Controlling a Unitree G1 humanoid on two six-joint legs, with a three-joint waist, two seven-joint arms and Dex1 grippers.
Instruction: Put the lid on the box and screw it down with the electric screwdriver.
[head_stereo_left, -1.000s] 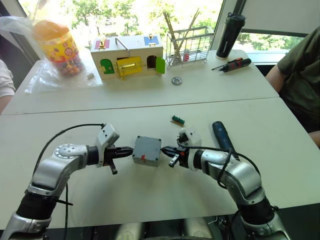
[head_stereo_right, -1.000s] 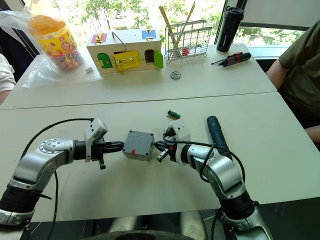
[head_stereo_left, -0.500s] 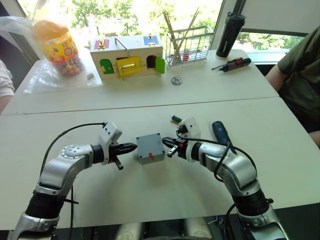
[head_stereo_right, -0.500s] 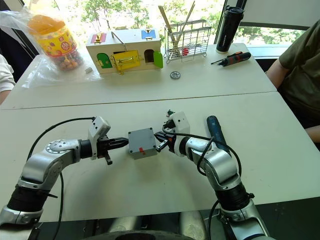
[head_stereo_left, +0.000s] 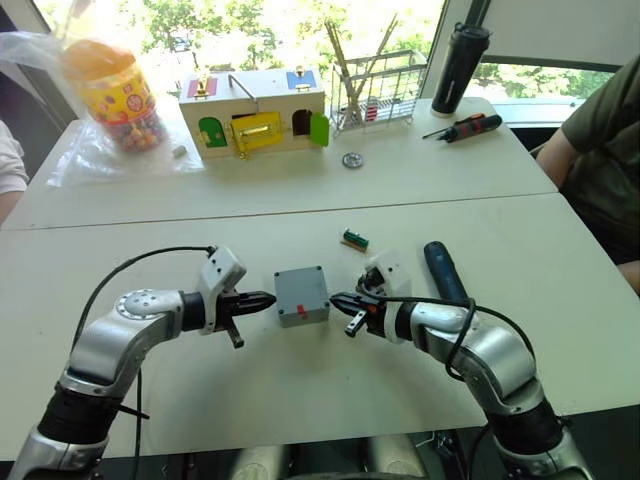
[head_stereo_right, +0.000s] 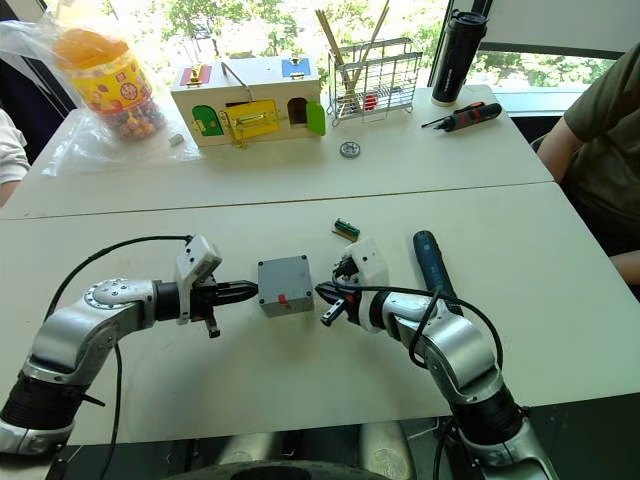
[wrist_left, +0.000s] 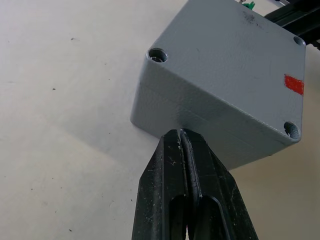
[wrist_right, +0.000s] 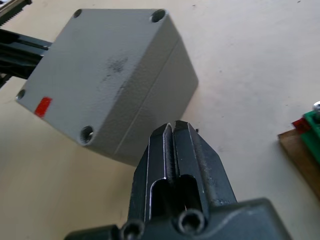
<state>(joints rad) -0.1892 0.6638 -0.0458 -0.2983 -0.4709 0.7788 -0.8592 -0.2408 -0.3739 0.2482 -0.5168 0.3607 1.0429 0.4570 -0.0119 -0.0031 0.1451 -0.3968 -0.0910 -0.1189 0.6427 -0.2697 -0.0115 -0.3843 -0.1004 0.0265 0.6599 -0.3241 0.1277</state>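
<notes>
Grey box (head_stereo_left: 301, 295) sits on the white worktop (head_stereo_left: 300, 390) near its middle, lid (wrist_left: 235, 65) already seated on top, red mark showing; left end effector (head_stereo_left: 262, 299) and right end effector (head_stereo_left: 340, 300) flank it, both pinched closed and empty; electric screwdriver (head_stereo_left: 441, 270) lies toward the right edge
</notes>
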